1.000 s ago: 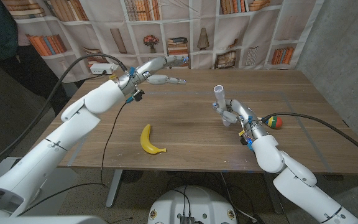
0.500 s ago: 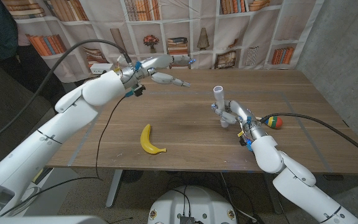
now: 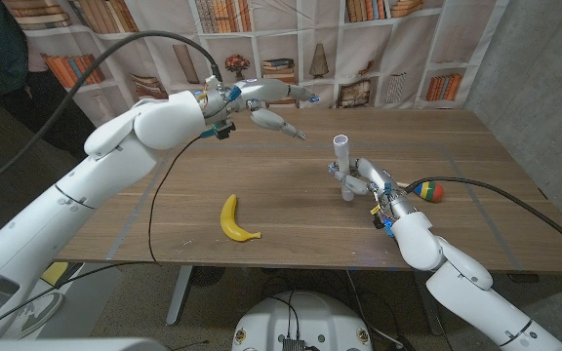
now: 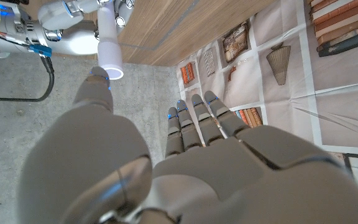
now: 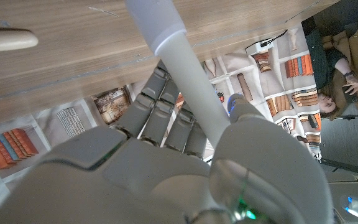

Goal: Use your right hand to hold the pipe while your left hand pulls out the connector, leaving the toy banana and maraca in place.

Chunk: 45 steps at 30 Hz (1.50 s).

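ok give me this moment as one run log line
right hand grips pipe upright | left hand open, raised, off connector | banana, maraca on table

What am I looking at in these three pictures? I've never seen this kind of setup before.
A two-armed robot with humanlike hands stands at a wooden table. One picture looks down from its head; the other two come from cameras on its wrists, so they appear turned. The right hand grips a white pipe standing upright. The left hand is raised over the table's far side, fingers apart, holding nothing. A toy banana lies on the table, and a colourful maraca lies by the right arm.
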Tool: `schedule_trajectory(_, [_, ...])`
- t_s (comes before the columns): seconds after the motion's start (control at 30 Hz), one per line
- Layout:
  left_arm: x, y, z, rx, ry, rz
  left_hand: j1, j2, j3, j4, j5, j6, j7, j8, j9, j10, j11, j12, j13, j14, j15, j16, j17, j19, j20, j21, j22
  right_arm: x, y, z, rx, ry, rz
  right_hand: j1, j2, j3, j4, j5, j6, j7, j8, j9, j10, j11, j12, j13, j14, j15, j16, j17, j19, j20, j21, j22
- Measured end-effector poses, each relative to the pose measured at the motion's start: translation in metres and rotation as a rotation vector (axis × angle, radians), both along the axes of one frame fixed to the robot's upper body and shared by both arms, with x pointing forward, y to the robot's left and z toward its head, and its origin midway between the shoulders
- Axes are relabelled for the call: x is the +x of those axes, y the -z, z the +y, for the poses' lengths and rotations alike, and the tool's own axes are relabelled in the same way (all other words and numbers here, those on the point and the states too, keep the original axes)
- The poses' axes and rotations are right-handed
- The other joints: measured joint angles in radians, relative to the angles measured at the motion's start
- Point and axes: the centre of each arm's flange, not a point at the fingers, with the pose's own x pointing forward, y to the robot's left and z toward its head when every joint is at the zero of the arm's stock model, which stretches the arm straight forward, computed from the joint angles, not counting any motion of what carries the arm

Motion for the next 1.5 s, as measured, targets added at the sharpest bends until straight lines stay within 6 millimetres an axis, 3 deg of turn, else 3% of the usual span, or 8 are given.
schedule_trajectory(0.23, [0.001, 0.001, -0.004, 0.071, -0.057, 0.006, 0.012, -0.012, 0.000, 0.000, 0.000, 0.003, 0.001, 0.000, 0.000, 0.006, 0.005, 0.000, 0.000, 0.002, -0.002, 0.000, 0.000, 0.000, 0.000, -0.007, 0.000, 0.003, 0.001, 0.001, 0.002, -0.007, 0.006, 0.000, 0.001, 0.000, 0.000, 0.000, 0.002, -0.002, 0.000, 0.000, -0.004, 0.004, 0.000, 0.000, 0.000, 0.000, 0.000, 0.000, 0.000, 0.000, 0.004, 0.000])
schedule_trajectory(0.27, [-0.009, -0.006, -0.016, 0.093, -0.038, -0.023, 0.011, -0.012, 0.000, 0.000, 0.000, 0.003, 0.001, 0.000, 0.000, 0.007, 0.007, 0.000, 0.000, 0.004, -0.004, 0.000, 0.000, 0.000, 0.000, -0.007, 0.000, 0.003, 0.001, 0.003, 0.005, -0.021, 0.009, 0.000, 0.001, 0.000, 0.000, 0.000, 0.002, -0.002, 0.000, 0.000, -0.004, 0.004, 0.000, 0.000, 0.000, 0.000, 0.000, 0.000, 0.000, 0.000, 0.004, 0.000])
schedule_trajectory(0.3, [-0.007, -0.005, -0.016, 0.104, -0.050, -0.019, 0.011, -0.012, 0.000, 0.000, 0.000, 0.003, 0.001, 0.000, 0.000, 0.008, 0.007, 0.000, 0.000, 0.004, -0.004, 0.000, 0.000, 0.000, 0.000, -0.007, 0.000, 0.003, 0.001, 0.003, 0.005, -0.021, 0.009, 0.000, 0.001, 0.000, 0.000, 0.000, 0.002, -0.002, 0.000, 0.001, -0.004, 0.004, 0.000, 0.000, 0.000, 0.000, 0.000, 0.000, 0.000, 0.000, 0.004, 0.000])
schedule_trajectory(0.53, [-0.014, -0.012, -0.032, 0.182, -0.075, -0.044, 0.017, -0.006, -0.004, 0.004, 0.000, 0.046, -0.006, 0.011, 0.005, 0.060, -0.027, 0.010, 0.005, 0.043, -0.003, 0.007, 0.003, 0.002, 0.002, -0.007, 0.000, 0.006, 0.001, 0.007, 0.009, -0.040, 0.019, -0.001, 0.001, 0.006, -0.006, 0.000, 0.003, -0.003, 0.000, 0.005, -0.004, 0.004, 0.000, 0.000, 0.000, 0.000, 0.000, 0.000, -0.009, 0.002, 0.008, 0.000])
schedule_trajectory(0.67, [-0.016, -0.017, -0.043, 0.229, -0.084, -0.047, 0.013, 0.011, -0.004, 0.004, 0.000, 0.046, -0.007, 0.011, 0.005, 0.063, -0.031, 0.010, 0.005, 0.043, -0.003, 0.007, 0.003, 0.004, 0.004, -0.007, 0.000, 0.008, 0.001, 0.009, 0.010, -0.052, 0.025, -0.001, 0.001, 0.010, -0.010, 0.000, 0.003, -0.003, 0.000, 0.005, -0.004, 0.004, 0.000, 0.000, 0.000, 0.000, 0.000, 0.005, -0.009, 0.002, 0.008, 0.000])
schedule_trajectory(0.77, [-0.016, -0.020, -0.050, 0.262, -0.093, -0.044, 0.018, 0.016, -0.004, 0.004, 0.000, 0.036, -0.015, 0.003, 0.005, 0.057, -0.031, 0.005, 0.005, 0.043, -0.003, 0.007, 0.003, 0.004, 0.004, -0.014, 0.003, 0.009, 0.001, 0.011, 0.011, -0.058, 0.027, -0.001, 0.001, 0.014, -0.014, 0.000, 0.006, -0.001, 0.000, 0.005, -0.004, 0.004, 0.000, 0.000, 0.000, 0.000, 0.000, 0.005, -0.009, 0.002, 0.009, 0.000])
schedule_trajectory(1.5, [-0.016, -0.030, -0.094, 0.441, -0.108, -0.045, 0.120, 0.051, 0.022, -0.017, -0.008, -0.033, -0.006, -0.020, 0.007, -0.011, -0.018, -0.022, 0.013, 0.006, 0.000, -0.006, 0.003, 0.020, 0.009, -0.012, 0.003, 0.004, 0.002, 0.008, 0.029, -0.064, 0.019, 0.001, 0.002, 0.021, -0.021, 0.000, 0.013, 0.006, 0.007, 0.009, 0.007, 0.003, 0.004, 0.005, 0.000, 0.000, 0.000, 0.004, -0.009, 0.002, 0.019, -0.003])
